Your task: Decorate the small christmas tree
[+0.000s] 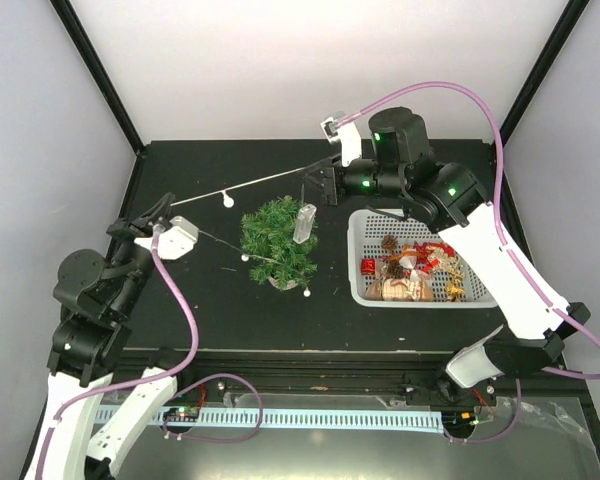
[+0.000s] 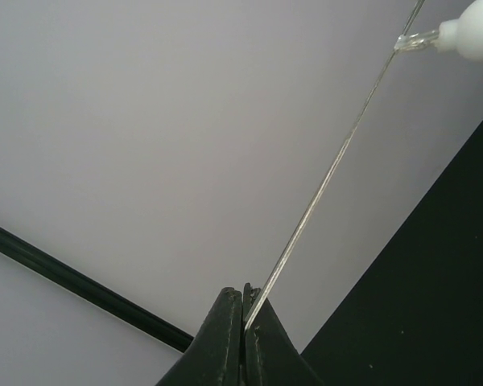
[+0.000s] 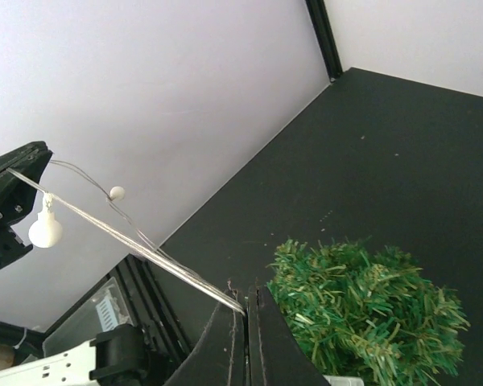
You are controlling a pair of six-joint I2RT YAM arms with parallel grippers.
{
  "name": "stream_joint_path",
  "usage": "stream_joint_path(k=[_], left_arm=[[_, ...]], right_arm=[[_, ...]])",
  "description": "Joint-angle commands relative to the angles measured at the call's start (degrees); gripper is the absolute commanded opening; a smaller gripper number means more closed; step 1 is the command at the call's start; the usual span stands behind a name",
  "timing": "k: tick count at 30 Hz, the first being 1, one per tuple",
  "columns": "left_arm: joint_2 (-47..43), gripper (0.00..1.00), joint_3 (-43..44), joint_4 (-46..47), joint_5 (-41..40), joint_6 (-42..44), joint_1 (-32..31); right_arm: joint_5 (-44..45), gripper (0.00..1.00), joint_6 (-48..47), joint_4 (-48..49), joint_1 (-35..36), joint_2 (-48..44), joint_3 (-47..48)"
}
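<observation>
The small christmas tree (image 1: 278,243) stands mid-table, with a clear plastic piece (image 1: 305,222) hanging by a wire from my right gripper. A thin wire string of lights (image 1: 265,182) with white bulbs (image 1: 228,200) is stretched taut above and behind the tree. My left gripper (image 1: 164,207) is shut on its left end, which the left wrist view (image 2: 243,301) shows pinched between the jaws. My right gripper (image 1: 318,178) is shut on the other end (image 3: 245,296), just behind the tree (image 3: 362,314). More wire and bulbs (image 1: 245,258) hang around the tree's front.
A white plastic basket (image 1: 360,225) of red and gold ornaments (image 1: 415,265) sits right of the tree, under my right arm. Black frame posts and pale walls enclose the table's back and sides.
</observation>
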Motion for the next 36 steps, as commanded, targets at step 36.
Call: stream_joint_path(k=[36], left_arm=[[15.0, 0.06, -13.3, 32.0, -9.1, -5.7, 6.5]], right_arm=[[27.9, 0.01, 3.0, -8.8, -12.1, -1.1, 2.6]])
